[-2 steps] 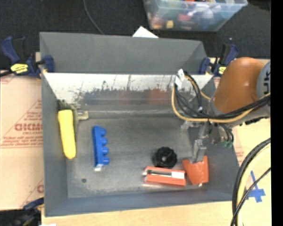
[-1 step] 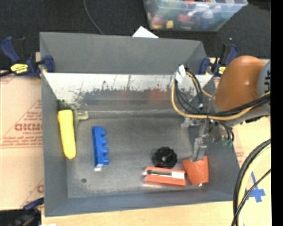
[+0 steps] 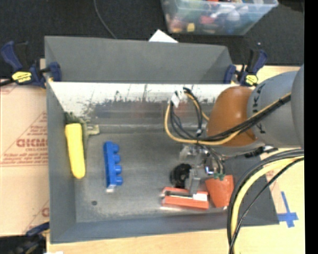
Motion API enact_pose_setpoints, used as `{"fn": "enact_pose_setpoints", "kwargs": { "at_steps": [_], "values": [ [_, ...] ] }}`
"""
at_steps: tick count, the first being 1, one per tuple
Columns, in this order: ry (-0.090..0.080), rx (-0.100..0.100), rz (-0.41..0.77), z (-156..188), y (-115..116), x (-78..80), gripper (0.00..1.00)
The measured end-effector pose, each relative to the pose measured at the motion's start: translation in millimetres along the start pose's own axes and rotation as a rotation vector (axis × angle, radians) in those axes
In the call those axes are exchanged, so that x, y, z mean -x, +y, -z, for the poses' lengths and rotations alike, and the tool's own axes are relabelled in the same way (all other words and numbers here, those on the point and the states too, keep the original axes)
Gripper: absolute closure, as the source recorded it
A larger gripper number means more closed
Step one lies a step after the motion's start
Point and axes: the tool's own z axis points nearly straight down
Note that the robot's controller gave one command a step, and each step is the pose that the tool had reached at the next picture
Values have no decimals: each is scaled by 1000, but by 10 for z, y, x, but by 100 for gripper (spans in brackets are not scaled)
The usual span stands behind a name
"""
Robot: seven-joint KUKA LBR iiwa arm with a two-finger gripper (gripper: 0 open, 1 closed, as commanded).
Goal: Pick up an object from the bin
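Five items are lying in the grey bin. The gripper is hanging at the bin's 4 o'clock, touching or just beside a black round piece; how far open it is cannot be told. A red flat piece and an orange carrot-like piece are lying near it, and a yellow bar and a blue block are lying at 9 o'clock.

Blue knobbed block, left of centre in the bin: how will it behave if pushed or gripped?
The blue block looks like rigid moulded plastic, so it is probably stiff and light. It lies flat with straight sides, so a push should slide it, not roll it. Its knobbed edge may give a poorer grip.
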Motion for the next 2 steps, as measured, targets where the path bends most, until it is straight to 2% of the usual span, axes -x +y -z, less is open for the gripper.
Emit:
{"fn": "enact_pose_setpoints", "kwargs": {
  "at_steps": [1, 2],
  "values": [
    [-18, -1, -56, 570, 140, 12, 0],
    [-6, -1, -300, 258, -90, 106, 0]
  ]
}}
